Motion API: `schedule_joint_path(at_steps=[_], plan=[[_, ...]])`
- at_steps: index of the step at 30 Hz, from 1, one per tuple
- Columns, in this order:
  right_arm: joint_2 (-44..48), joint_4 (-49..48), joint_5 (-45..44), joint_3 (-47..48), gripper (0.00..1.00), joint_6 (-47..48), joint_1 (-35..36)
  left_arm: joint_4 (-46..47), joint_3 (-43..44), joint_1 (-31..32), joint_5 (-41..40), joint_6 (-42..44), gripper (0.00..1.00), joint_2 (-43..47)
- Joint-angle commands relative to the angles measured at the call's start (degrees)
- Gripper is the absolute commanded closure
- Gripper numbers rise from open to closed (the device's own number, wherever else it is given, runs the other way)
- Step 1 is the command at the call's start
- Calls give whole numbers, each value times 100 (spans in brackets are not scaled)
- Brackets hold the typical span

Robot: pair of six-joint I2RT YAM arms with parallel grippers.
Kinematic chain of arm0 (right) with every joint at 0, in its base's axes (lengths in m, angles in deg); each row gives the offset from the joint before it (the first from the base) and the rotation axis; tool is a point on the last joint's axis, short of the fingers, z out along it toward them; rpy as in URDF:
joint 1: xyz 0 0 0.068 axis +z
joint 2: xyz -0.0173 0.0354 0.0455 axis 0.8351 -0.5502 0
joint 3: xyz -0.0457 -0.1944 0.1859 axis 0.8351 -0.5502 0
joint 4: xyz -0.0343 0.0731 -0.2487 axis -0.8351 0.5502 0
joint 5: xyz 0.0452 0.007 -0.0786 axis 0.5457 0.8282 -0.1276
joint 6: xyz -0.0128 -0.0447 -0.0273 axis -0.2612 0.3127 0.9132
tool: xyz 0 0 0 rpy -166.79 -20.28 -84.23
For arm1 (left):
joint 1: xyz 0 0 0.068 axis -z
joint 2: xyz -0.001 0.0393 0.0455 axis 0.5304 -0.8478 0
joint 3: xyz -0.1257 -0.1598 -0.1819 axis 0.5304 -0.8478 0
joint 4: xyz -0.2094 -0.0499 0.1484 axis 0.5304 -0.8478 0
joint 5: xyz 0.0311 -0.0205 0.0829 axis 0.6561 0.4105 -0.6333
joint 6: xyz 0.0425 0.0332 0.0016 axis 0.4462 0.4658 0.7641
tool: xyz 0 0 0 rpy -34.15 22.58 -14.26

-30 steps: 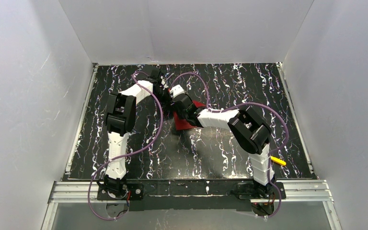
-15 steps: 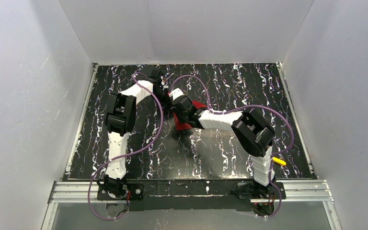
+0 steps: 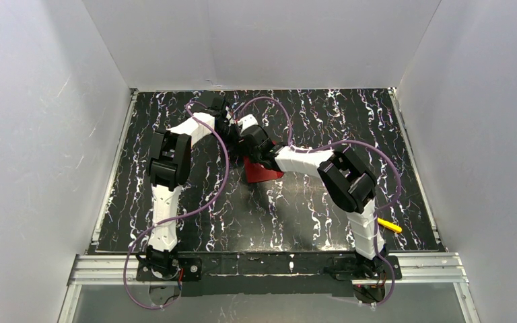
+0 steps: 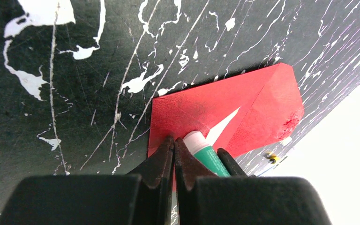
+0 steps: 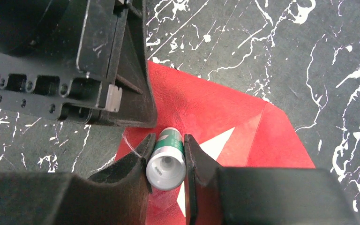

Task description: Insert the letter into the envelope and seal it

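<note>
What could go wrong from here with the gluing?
1. The letter shows white through a gap in the envelope; the glue stick in the right gripper points close to it and might smear it.
2. The left gripper, shut, sits at one envelope edge only, so the envelope may slide.
3. The grippers are crowded and could bump.

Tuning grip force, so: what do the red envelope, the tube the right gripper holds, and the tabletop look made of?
Envelope: matte paper, by its crisp creases and scuffed tip. Tube in the right gripper: probably smooth plastic, slight sheen. Tabletop: glossy marble pattern; stone or laminate, cannot tell.
</note>
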State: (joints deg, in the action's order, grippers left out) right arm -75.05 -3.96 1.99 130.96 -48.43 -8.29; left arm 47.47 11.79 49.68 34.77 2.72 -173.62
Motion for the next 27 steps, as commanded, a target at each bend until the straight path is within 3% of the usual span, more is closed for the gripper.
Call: schedule_joint_path(at_steps=[1, 11, 20, 27], plan=[[88, 981, 252, -432, 99, -56, 19, -269, -9, 4, -738, 149, 100, -421], [568, 1430, 439, -898, 99, -526, 326, -286, -11, 10, -776, 101, 100, -432], [-67, 949, -126, -382, 99, -59, 15, -294, -67, 5, -699, 156, 100, -421], [-307, 941, 130, -162, 99, -76, -59, -304, -53, 2, -642, 164, 100, -446]])
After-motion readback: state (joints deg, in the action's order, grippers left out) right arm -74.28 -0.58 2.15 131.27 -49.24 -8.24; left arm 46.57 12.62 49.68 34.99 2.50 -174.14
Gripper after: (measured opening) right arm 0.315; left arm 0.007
